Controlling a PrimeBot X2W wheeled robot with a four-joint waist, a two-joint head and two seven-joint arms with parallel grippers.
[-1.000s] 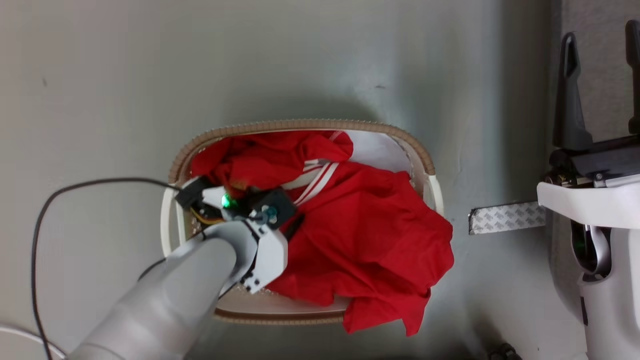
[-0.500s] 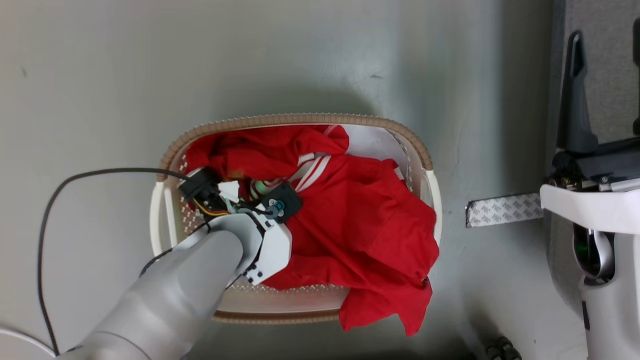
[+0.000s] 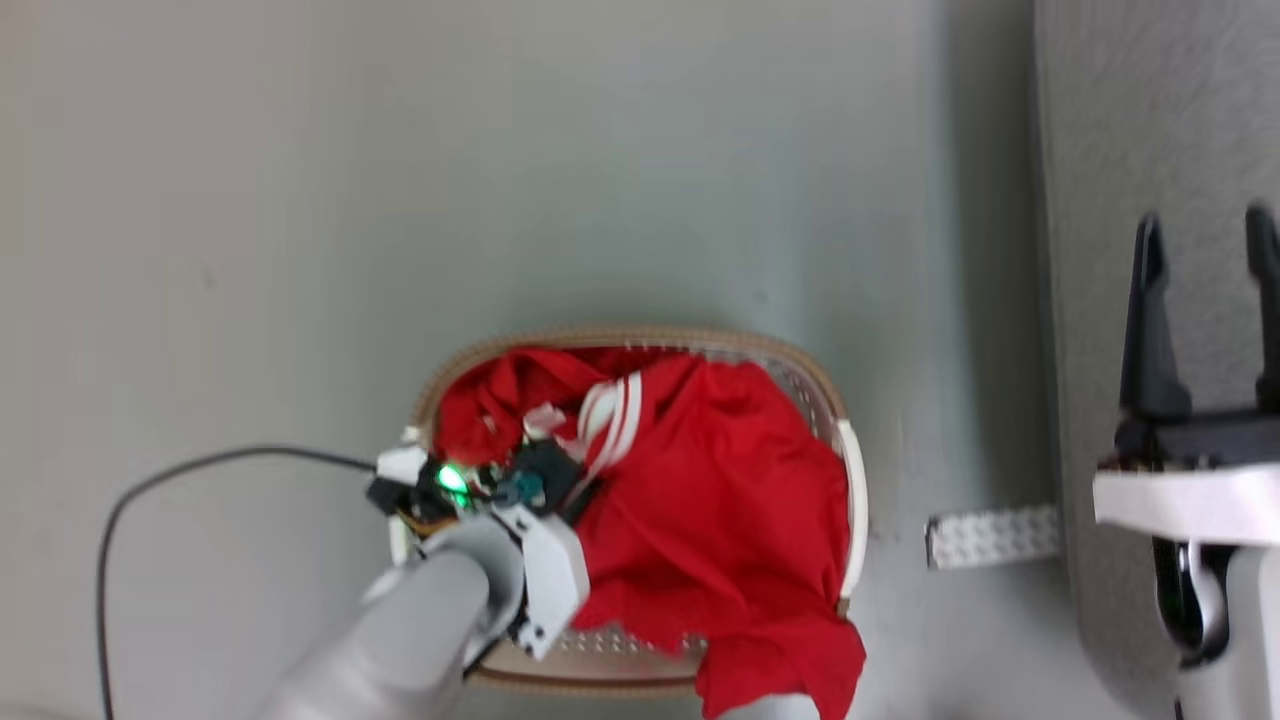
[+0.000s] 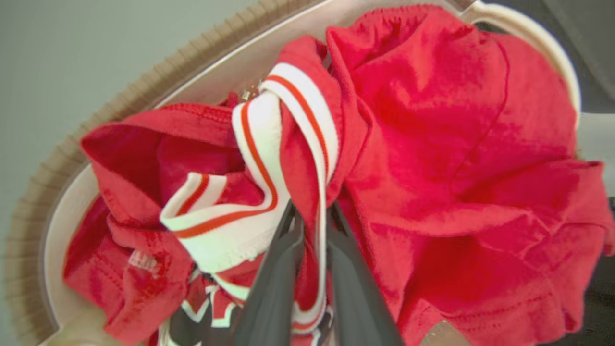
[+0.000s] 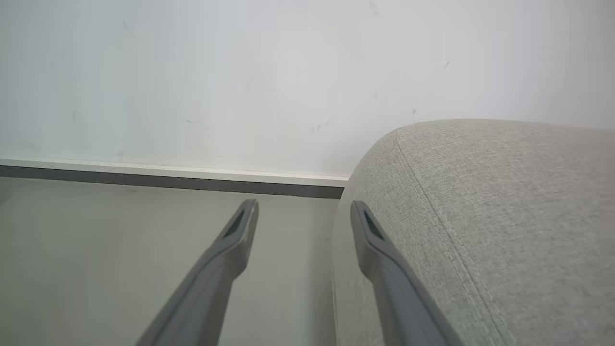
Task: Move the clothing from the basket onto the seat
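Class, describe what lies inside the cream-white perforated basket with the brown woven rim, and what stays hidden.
A bright red jersey with white stripe trim fills the basket, one end spilling over its rim. The left gripper is shut on that trim. Anything beneath the cloth is covered.

Likely a home living room: a light-grey fabric sofa (image 5: 480,216) near a laundry basket (image 3: 560,337) on smooth grey floor (image 3: 300,200), with a white wall (image 5: 240,72) and skirting board (image 5: 168,169).

Bright red jersey (image 4: 432,144) with white striped trim; cream basket (image 3: 852,480) rimmed in brown, woven-looking; seat (image 5: 480,216) light grey, perhaps flecked
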